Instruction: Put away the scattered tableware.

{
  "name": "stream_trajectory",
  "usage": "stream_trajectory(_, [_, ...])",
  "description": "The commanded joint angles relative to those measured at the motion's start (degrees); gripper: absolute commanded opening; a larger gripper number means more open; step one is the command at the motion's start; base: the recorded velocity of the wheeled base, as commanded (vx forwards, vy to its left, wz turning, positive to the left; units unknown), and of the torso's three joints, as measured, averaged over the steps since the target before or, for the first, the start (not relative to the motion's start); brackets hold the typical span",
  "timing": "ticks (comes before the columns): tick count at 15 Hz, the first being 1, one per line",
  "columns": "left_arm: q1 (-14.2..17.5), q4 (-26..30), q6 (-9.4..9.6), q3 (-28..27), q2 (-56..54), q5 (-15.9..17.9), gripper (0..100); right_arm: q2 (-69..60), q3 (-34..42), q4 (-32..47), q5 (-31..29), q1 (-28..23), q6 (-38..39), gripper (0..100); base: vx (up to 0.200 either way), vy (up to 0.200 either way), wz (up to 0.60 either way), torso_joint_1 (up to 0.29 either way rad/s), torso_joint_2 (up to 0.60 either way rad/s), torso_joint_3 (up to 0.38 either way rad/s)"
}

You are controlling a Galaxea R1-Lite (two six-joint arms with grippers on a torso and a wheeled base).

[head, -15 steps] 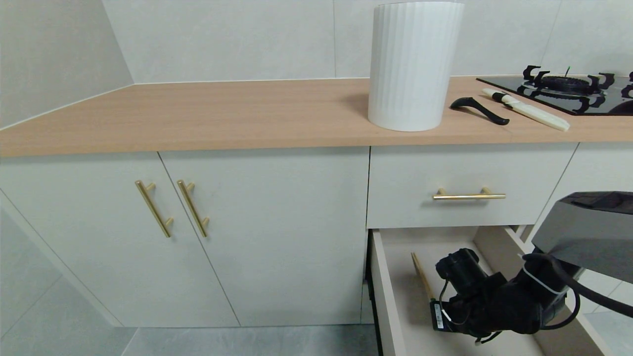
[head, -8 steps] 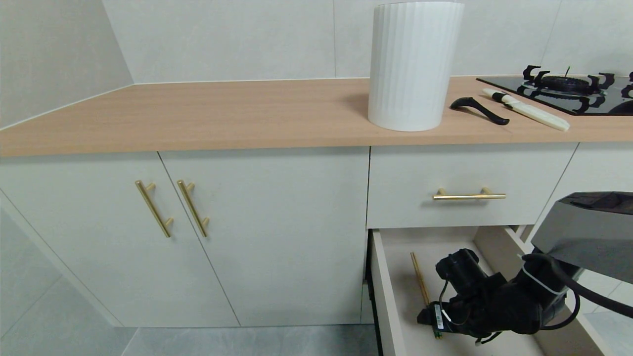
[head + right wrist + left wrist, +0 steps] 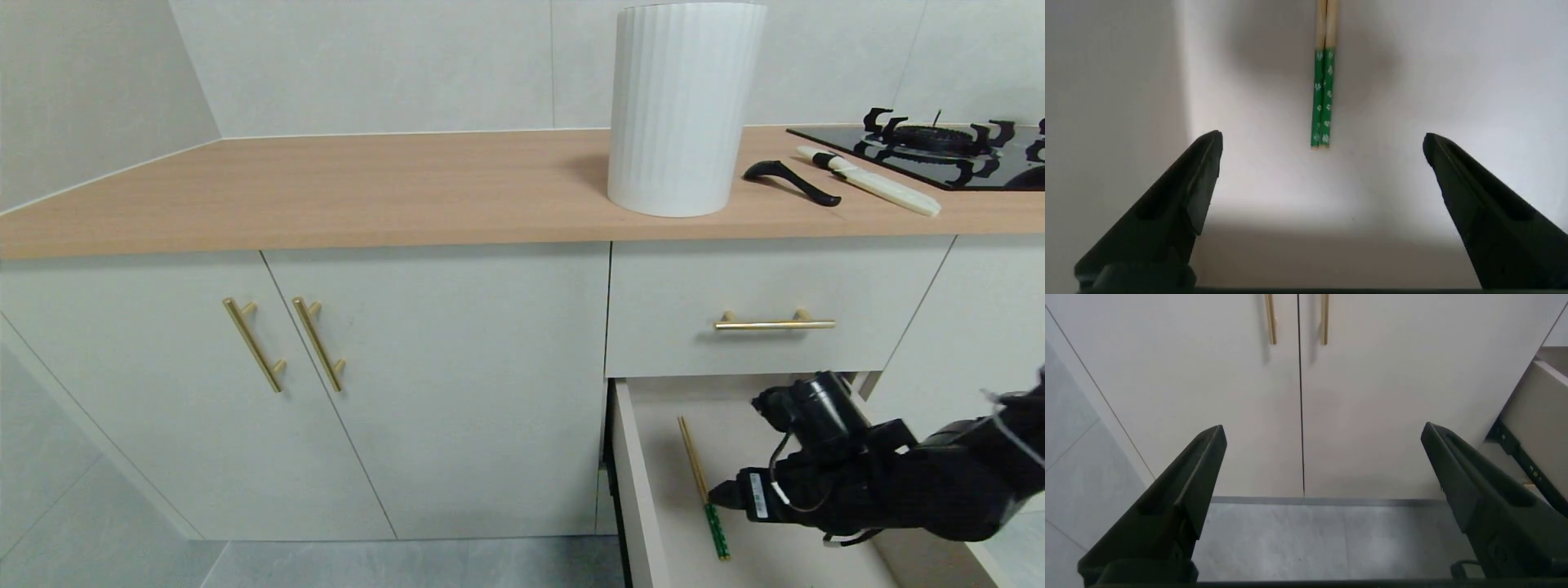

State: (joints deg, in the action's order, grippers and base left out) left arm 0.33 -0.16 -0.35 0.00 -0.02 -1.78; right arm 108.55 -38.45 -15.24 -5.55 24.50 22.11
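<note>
A pair of wooden chopsticks [image 3: 702,490] with green ends lies on the floor of the open lower drawer [image 3: 641,498]; in the right wrist view the chopsticks [image 3: 1323,90] lie side by side ahead of the fingers. My right gripper [image 3: 727,496] hangs open just above the drawer floor, beside the chopsticks' green ends, holding nothing. On the counter lie a black-handled utensil [image 3: 790,180] and a cream knife [image 3: 869,182]. My left gripper [image 3: 1323,506] is open, low in front of the closed cabinet doors [image 3: 1302,384], holding nothing.
A tall white ribbed container [image 3: 682,106] stands on the wooden counter [image 3: 343,188]. A black gas hob [image 3: 931,147] sits at the far right. The upper drawer [image 3: 775,306] with a gold handle is closed above the open one. Grey floor tiles [image 3: 1315,539] lie below.
My right gripper has let go of the chopsticks, which now lie in the drawer, and it has lifted.
</note>
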Motion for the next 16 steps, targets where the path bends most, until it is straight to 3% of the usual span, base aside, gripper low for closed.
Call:
stream_trajectory(1, [0.0,0.0,-0.09,0.0,0.0,-0.1,100,-22.9,-2.2,12.2,1.8,-3.8,-4.3,100,0.0,0.0,0.0,0.0,0.0,0.0])
stream_trajectory(3, [0.0,0.0,0.0,0.0,0.0,0.0,100,-31.0,-3.0,16.6,4.4,-6.4,-9.5,100,0.0,0.0,0.0,0.0,0.0,0.0])
stream_trajectory(6, [0.0,0.0,-0.09,0.0,0.0,0.0,100,-34.6,-3.2,16.4,4.2,-8.1,-11.2,100,0.0,0.0,0.0,0.0,0.0,0.0])
stream_trajectory(16, [0.0,0.0,-0.09,0.0,0.0,0.0,100,-36.0,-2.2,15.2,3.6,-8.5,-14.7,100,0.0,0.0,0.0,0.0,0.0,0.0])
